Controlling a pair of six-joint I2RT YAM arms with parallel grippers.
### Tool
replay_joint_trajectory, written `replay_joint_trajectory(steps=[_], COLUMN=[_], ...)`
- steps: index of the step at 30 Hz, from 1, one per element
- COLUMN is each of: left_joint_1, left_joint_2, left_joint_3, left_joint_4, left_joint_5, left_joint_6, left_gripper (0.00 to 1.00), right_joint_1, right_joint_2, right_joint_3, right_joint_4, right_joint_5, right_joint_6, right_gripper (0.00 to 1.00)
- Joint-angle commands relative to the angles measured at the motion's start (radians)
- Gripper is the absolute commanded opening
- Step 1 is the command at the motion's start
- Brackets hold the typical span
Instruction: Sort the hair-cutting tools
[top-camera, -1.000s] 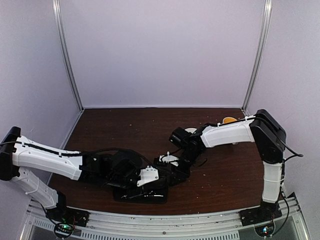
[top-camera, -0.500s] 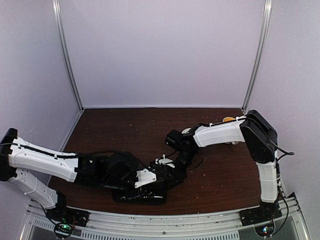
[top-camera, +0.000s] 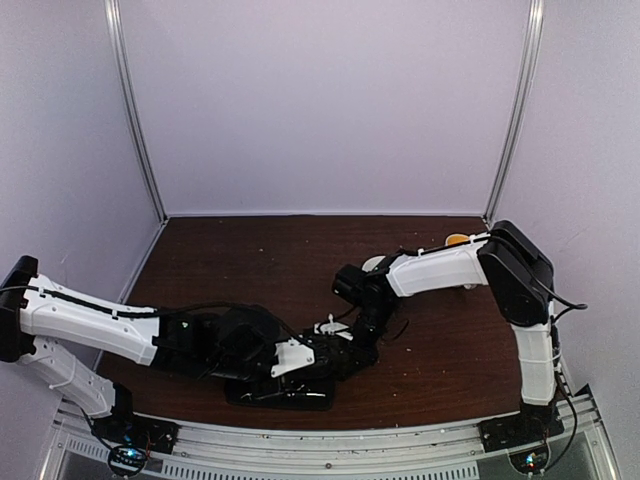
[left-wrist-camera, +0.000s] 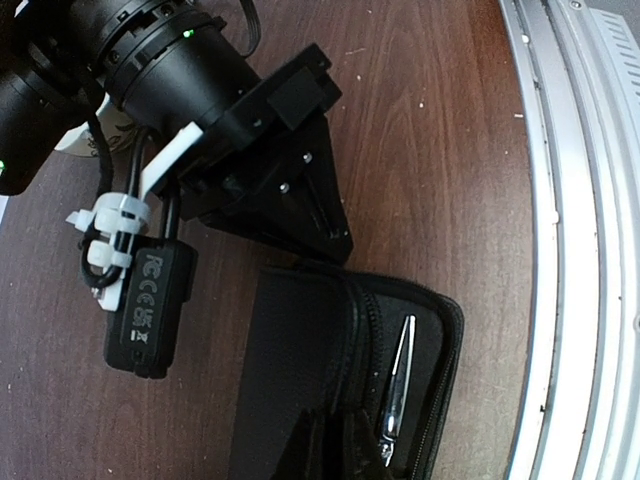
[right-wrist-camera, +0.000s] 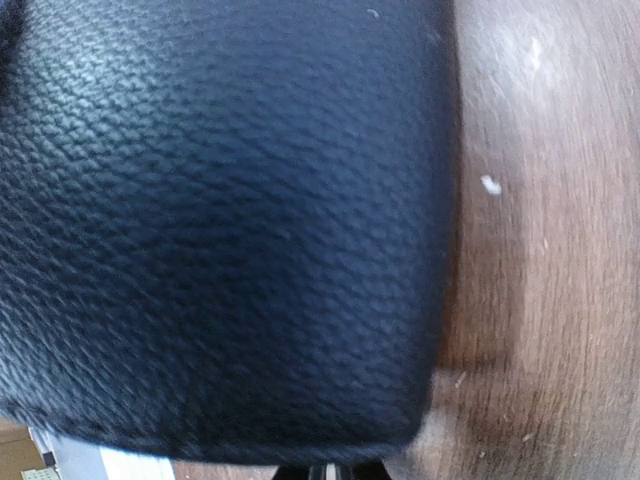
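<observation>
Now, with right tool (left-wrist-camera: 338, 240) clamped on case (left-wrist-camera: 290, 370) flap at desk's (left-wrist-camera: 440, 150) near edge, left tool (top-camera: 315, 365) closed, lift slowly, keeping scissors (left-wrist-camera: 398, 385) inside.

Both arms lean in low over a flat black case (top-camera: 283, 393) lying at the near edge of the dark wooden desk (top-camera: 230, 260). The left tool (top-camera: 308, 362) and right tool (top-camera: 345, 352) crowd together above it. A white bowl (top-camera: 377, 262) peeks out behind the right arm.
</observation>
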Motion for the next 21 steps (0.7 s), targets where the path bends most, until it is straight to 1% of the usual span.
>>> replay_joint_trajectory(steps=[1, 4, 8, 11, 13, 16, 21], left_joint_1=[-0.004, -0.005, -0.015, -0.015, -0.015, -0.015, -0.015], left_joint_2=[0.02, 0.062, 0.082, 0.102, 0.142, 0.186, 0.254], left_joint_3=[0.013, 0.027, 0.02, 0.026, 0.044, 0.067, 0.089], left_joint_4=[0.024, -0.013, -0.014, -0.022, -0.03, -0.031, -0.038], left_joint_5=[-0.003, -0.007, -0.01, -0.049, -0.075, -0.097, -0.173], left_joint_6=[-0.006, -0.003, -0.002, -0.018, -0.036, -0.065, -0.085], left_gripper=[0.0, 0.0, 0.0, 0.0, 0.0, 0.0, 0.0], right_joint_1=[-0.018, -0.02, -0.022, -0.02, -0.013, 0.018, 0.091], right_joint_2=[-0.06, -0.102, -0.169, -0.204, -0.228, -0.239, -0.296], right_joint_3=[-0.042, -0.072, -0.126, -0.139, -0.155, -0.162, -0.236], right_joint_4=[0.027, 0.036, 0.054, 0.052, 0.061, 0.027, 0.023], right_joint_5=[0.026, 0.092, 0.203, 0.254, 0.283, 0.3, 0.29], right_joint_6=[0.008, -0.011, -0.047, -0.072, -0.08, -0.09, -0.072], right_gripper=[0.03, 0.01, 0.0, 0.0, 0.0, 0.0, 0.0])
